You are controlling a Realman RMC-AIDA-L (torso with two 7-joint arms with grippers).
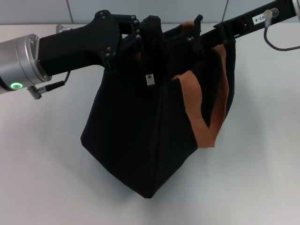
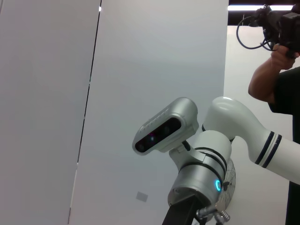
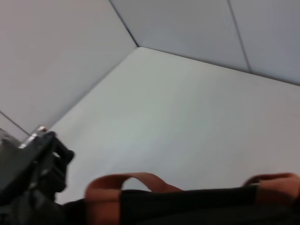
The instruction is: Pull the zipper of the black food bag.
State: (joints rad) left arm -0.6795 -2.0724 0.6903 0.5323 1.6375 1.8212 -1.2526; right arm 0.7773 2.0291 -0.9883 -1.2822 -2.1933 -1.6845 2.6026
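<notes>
The black food bag (image 1: 140, 136) hangs in my grippers above the white table, its orange-brown strap handles (image 1: 194, 103) hanging down its right side. A small silver zipper tab (image 1: 150, 79) hangs on the bag's upper front edge. My left gripper (image 1: 137, 43) reaches in from the left and is shut on the bag's top left corner, just above the tab. My right gripper (image 1: 199, 33) comes in from the upper right and sits at the bag's top rim by a handle. In the right wrist view, the bag's top edge (image 3: 187, 204) and the left gripper (image 3: 33, 164) show.
The white table (image 1: 51, 154) is below the bag, with a wall behind it. The left wrist view shows my right arm with its wrist camera (image 2: 164, 129) and a person holding a camera (image 2: 276, 61).
</notes>
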